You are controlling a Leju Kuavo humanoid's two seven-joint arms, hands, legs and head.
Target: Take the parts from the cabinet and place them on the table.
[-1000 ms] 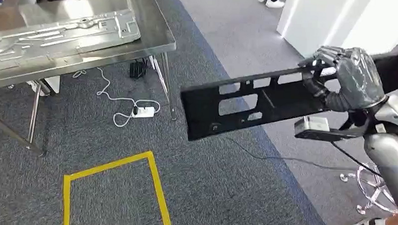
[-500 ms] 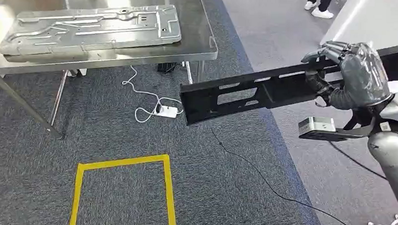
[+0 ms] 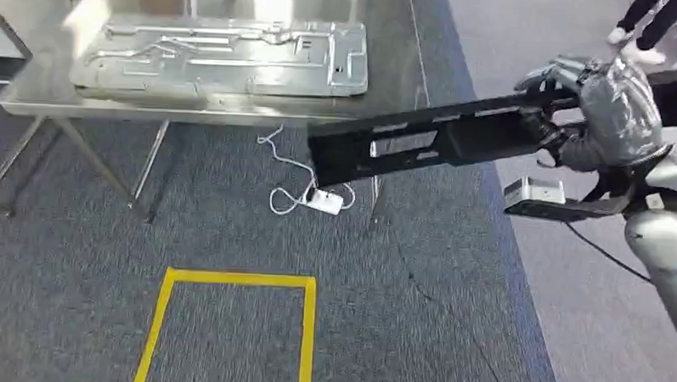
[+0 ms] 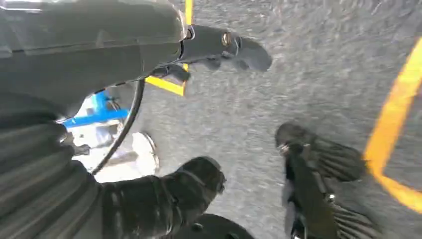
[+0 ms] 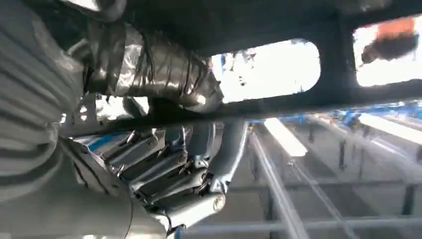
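One long black slotted plastic panel [image 3: 422,143] hangs in the air just beside the steel tabletop [image 3: 390,91], the right hand [image 3: 605,115] fingers [image 3: 551,77] clamped over its upper edge; left hand [image 4: 164,194] fingers apart, holding nothing.

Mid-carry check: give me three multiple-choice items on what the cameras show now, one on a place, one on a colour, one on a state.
1. Where does the grey metal panel lie?
A. on the steel table
B. on the carpet
C. in the right hand

2. What colour is the floor tape outline?
A. blue
B. yellow
C. red

3. The long black part is
A. resting on the table
B. lying on the floor
C. held in the air by the right hand

Answers: 1 A, the panel lies flat on the tabletop. 2 B, the tape is yellow. 3 C, the fingers wrap its edge above the carpet.
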